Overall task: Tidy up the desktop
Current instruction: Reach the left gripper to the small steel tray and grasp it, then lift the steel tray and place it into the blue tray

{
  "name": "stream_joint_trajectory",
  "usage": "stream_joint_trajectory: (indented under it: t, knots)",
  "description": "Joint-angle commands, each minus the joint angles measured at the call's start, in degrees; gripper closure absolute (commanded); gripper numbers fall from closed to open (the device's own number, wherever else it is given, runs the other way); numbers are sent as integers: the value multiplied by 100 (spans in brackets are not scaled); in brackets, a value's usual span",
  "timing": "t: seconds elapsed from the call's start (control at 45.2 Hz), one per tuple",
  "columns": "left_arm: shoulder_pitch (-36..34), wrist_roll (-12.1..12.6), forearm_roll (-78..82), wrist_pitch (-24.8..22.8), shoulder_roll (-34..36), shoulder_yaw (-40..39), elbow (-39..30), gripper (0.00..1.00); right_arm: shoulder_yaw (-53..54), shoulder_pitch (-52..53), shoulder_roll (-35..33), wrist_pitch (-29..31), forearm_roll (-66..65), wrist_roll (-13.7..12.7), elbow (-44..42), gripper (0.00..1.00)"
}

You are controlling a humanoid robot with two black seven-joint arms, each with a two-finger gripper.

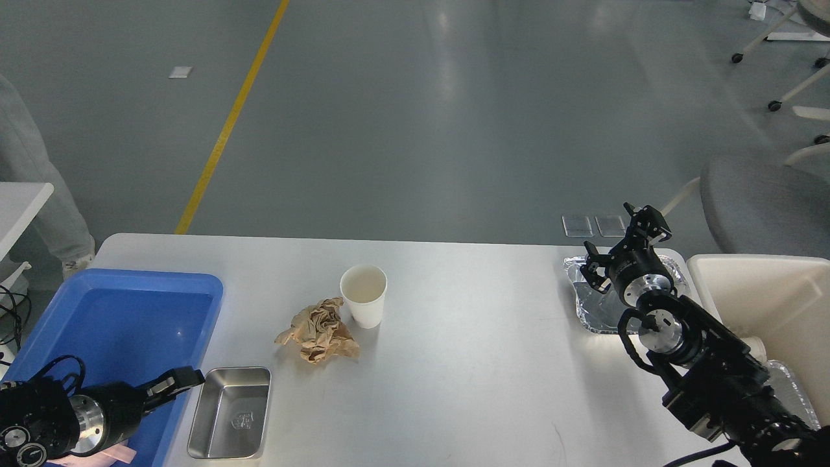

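Note:
The white desktop (467, 337) holds a white paper cup (363, 295), upright, with a crumpled brown paper wad (319, 331) touching its left side. A small steel tray (230, 412) lies near the front left. My left gripper (178, 379) is low over the right rim of the blue tray (117, 311), just left of the steel tray; its fingers are too small and dark to tell apart. My right gripper (621, 235) is open and empty, above a foil tray (593, 308) at the far right.
A cream bin (765, 292) stands off the table's right end, with more foil (788, 383) inside it. A pink mug (97, 456) in the blue tray is mostly hidden under my left arm. A grey chair (765, 201) is behind the bin.

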Motion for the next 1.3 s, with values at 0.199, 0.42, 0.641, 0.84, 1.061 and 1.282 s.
stream_joint_trajectory:
  t: [0.199,0.42,0.641,0.84,1.061,1.282]
  knots:
    - [36,10,0,0,-340,19,167,54,0,2,-2,0,0,0,0,0]
    - [-17,10,27,9,-349,406,237,63,1,-7,-11,-9,-141,0,0,0]
    - [27,10,27,9,-349,415,246,73,0,-24,-20,-9,-150,0,0,0]
    - [1,-16,27,-43,-340,415,246,95,9,-24,-29,-9,-150,0,-8,0]
    - [27,-52,27,-44,-340,415,246,100,9,-24,-29,-17,-150,0,-8,0]
    - [-34,-96,44,-87,-253,397,202,100,9,-24,-20,-17,-150,0,-8,0]
